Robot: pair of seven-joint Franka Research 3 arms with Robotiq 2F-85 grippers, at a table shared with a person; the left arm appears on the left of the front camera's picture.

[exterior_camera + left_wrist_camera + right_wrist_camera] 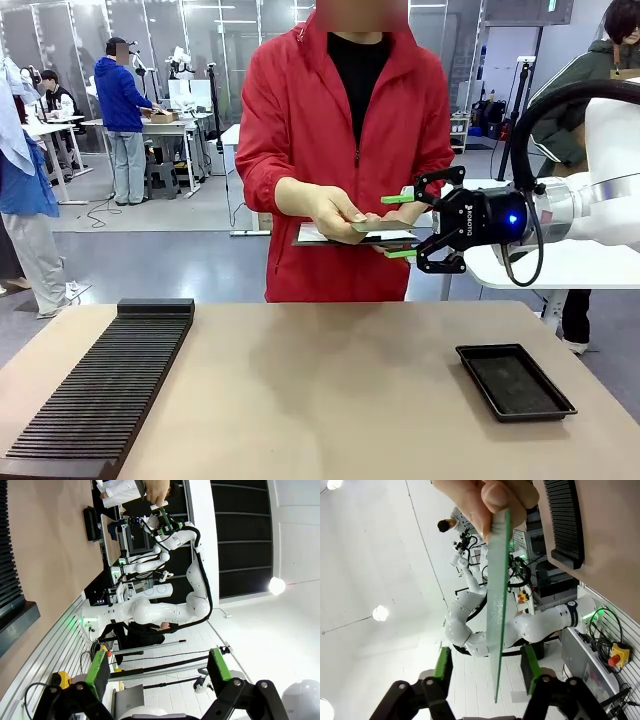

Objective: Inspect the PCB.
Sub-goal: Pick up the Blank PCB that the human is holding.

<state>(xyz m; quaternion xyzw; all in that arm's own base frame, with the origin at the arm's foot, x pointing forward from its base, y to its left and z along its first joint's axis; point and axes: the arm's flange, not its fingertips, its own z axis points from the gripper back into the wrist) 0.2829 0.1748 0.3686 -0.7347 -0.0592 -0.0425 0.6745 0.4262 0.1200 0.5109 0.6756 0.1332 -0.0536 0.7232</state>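
A person in a red jacket holds the PCB [382,224] flat in one hand [335,208], above a dark tablet [345,240]. My right gripper [400,226] is open at chest height, with one green-padded finger above the board's near end and one below it. In the right wrist view the PCB [497,605] stands edge-on, pinched at the top by the person's fingers [490,500], and its free end hangs between the pads of my right gripper [486,654] without touching either. My left gripper [157,670] is open and holds nothing.
A shallow black tray [515,380] lies on the table at the right. A long black slotted rack [100,390] runs along the left side. The brown tabletop [320,390] lies bare between them. Other people work at benches far behind.
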